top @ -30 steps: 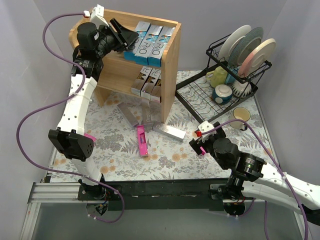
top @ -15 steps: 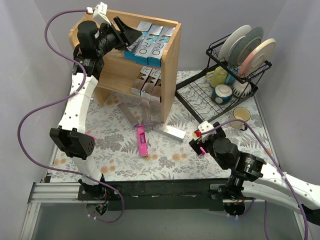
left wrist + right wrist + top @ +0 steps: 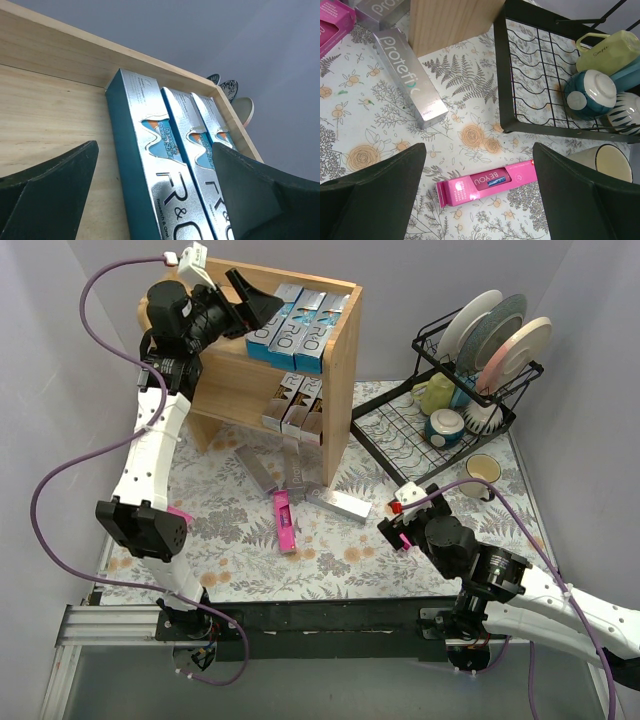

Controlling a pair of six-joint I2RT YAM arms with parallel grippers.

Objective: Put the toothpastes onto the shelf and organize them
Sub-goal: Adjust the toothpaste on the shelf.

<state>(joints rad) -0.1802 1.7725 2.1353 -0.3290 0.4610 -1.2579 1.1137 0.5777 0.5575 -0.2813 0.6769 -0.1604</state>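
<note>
From above, we saw the left pincer [image 3: 256,302] spread wide and empty over the top level of the shelf [image 3: 340,390], just beside the blue-and-silver toothpastes [image 3: 300,325] lined up there. A silver toothpaste [image 3: 340,504] lay loose on the bench [image 3: 230,550].

The left wrist view showed three blue-and-silver boxes side by side ahead of its fingers, their long axes running toward the back rim.

In the right wrist view, the right pincer [image 3: 480,150] hung released above a pink toothpaste [image 3: 487,183]. Its long axis ran from finger to finger. We judged this arm the nearer, though it needed a wrist turn.
</note>
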